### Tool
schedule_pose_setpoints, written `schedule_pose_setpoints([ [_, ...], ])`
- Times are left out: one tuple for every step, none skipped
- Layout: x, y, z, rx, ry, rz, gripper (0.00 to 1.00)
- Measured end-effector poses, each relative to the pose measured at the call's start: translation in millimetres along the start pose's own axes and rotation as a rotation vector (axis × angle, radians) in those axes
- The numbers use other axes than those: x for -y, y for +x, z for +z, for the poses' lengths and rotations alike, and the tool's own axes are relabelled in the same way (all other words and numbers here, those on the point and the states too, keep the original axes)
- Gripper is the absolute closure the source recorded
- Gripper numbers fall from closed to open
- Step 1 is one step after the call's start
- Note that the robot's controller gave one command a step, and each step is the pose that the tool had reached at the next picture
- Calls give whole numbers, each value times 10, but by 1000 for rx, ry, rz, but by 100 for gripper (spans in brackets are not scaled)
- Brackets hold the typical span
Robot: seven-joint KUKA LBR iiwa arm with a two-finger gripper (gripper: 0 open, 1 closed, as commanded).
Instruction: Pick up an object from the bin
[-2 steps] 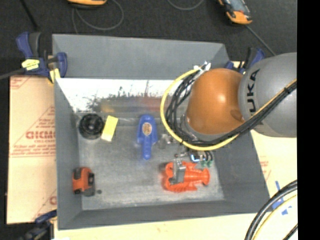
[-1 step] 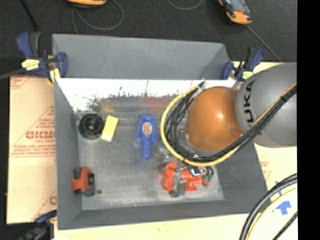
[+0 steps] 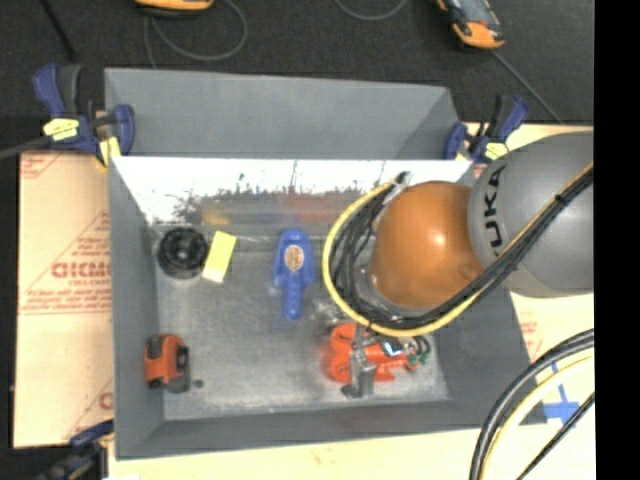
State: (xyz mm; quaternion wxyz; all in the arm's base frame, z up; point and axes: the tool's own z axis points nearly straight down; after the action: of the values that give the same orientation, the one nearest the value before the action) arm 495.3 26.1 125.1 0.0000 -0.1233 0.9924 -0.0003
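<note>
Claw [image 3: 357,376] at red object [image 3: 343,353], grip cannot tell | blue clamp [image 3: 292,271], yellow block [image 3: 219,256], black disc [image 3: 181,249] leftward

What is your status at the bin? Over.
Pincer over red thing, bin's front right. Blue clip beside, apart. Tape measure, black disc, yellow block at left: nothing in the way.
</note>
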Motion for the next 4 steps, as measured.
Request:
schedule_pose_setpoints([
  [554, -411, 42, 2, -1, 37, 0],
  [791, -562, 296, 5, 0, 135, 0],
  [663, -302, 451, 3, 1, -36, 0],
  [582, -193, 520, 0, 0, -235, 0],
])
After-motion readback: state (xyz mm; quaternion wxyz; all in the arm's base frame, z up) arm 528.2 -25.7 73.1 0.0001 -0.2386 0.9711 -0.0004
